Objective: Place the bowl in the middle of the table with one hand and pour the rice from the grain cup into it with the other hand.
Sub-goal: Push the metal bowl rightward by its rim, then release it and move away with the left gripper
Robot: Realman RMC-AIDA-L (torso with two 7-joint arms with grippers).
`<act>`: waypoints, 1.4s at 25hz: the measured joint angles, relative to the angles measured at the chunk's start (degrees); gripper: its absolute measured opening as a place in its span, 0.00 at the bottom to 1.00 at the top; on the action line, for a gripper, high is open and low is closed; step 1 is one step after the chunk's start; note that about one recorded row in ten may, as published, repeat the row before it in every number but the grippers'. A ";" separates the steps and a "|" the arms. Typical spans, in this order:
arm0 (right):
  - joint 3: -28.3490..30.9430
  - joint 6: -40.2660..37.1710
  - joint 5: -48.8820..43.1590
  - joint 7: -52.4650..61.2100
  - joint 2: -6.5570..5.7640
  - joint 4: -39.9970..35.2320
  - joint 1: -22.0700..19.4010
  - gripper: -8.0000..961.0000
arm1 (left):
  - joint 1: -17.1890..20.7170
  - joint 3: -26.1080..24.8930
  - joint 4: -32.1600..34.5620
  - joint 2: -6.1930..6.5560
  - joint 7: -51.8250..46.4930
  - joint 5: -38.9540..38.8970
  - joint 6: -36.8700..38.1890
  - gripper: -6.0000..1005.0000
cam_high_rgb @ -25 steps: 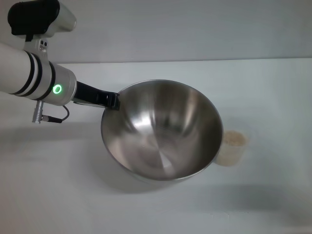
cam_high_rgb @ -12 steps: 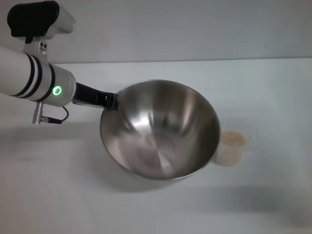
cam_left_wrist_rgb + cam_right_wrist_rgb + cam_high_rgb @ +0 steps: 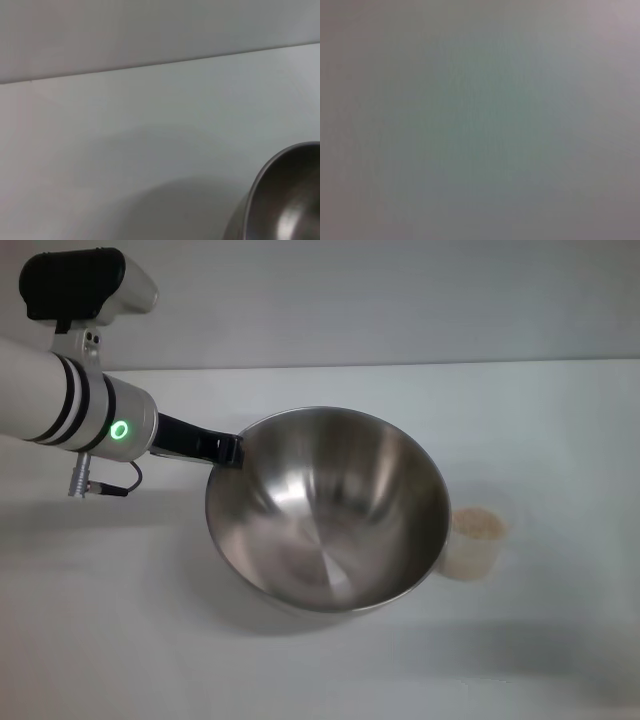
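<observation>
One hand's working: the left hand (image 3: 228,448) pinches the bowl (image 3: 327,507) rim, nudging it slightly away from the cup (image 3: 474,542) of rice (image 3: 477,524) just beside it. Pouring's not started.

The left arm (image 3: 60,400) reaches in from the left edge, its white forearm banded in black, a green ring lit at the wrist. Its dark left gripper (image 3: 222,448) extends rightward and clamps the left rim of the bowl (image 3: 330,510). The right arm appears in no view
</observation>
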 joint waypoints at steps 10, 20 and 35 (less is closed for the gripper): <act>-0.01 -0.10 -0.06 0.00 0.00 0.00 -0.02 0.55 | -0.03 -0.01 0.42 0.05 0.67 0.12 0.49 0.05; -0.19 -0.64 -0.08 0.00 0.00 0.16 -0.02 0.55 | -0.43 -0.21 1.92 0.17 0.71 0.12 1.36 0.05; -0.79 -0.95 -0.08 0.00 0.07 0.22 -0.22 0.55 | -0.15 -0.63 1.35 0.30 2.14 0.12 1.82 0.18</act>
